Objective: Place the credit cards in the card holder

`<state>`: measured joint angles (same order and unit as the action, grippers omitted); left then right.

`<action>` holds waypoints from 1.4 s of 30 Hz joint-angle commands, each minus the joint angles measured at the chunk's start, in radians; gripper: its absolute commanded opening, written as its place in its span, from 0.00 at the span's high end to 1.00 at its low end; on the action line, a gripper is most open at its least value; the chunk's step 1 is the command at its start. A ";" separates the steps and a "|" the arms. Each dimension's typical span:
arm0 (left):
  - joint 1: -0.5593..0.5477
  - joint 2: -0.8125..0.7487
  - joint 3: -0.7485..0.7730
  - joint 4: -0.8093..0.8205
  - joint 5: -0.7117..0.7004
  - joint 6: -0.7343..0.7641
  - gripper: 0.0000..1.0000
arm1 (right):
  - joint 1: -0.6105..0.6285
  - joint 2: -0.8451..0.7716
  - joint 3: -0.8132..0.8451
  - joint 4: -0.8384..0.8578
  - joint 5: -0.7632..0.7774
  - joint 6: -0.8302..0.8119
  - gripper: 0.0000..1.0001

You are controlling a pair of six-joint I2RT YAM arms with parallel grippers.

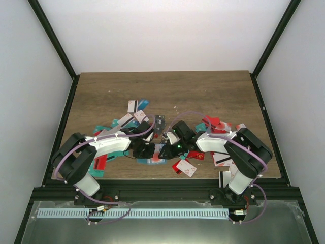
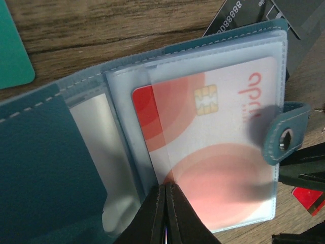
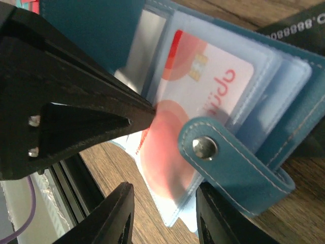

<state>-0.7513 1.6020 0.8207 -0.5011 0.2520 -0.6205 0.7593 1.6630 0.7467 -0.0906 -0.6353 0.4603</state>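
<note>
The card holder point(image 2: 45, 168) lies open on the table point(image 1: 167, 91) between the arms, light, floppy, its clear sleeves slick, best held by a sleeve edge where the left gripper point(image 2: 165, 213) is pinched tight, while the right gripper point(image 3: 165, 218) stands jaws apart beside the clasp tab point(image 3: 203, 147)

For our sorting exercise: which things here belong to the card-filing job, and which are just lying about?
Job: card holder; chip card in its sleeve; loose credit cards; black card; teal-green card.
Just there: wooden table; purple cable.
</note>
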 commanded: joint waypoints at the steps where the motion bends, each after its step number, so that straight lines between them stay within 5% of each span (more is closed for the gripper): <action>1: 0.001 0.033 -0.027 0.011 -0.008 0.013 0.96 | 0.008 -0.008 0.048 -0.016 -0.023 -0.021 0.64; 26: 0.000 -0.062 -0.036 0.038 0.057 -0.039 0.96 | 0.038 0.040 0.129 0.003 -0.094 -0.027 0.64; 42: 0.119 -0.455 -0.124 -0.121 -0.021 -0.138 0.94 | 0.089 0.119 0.225 -0.037 -0.090 -0.028 0.61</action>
<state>-0.6685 1.2282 0.7399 -0.5510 0.2535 -0.7307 0.8257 1.7538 0.9169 -0.1066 -0.7143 0.4450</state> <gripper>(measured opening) 0.056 0.386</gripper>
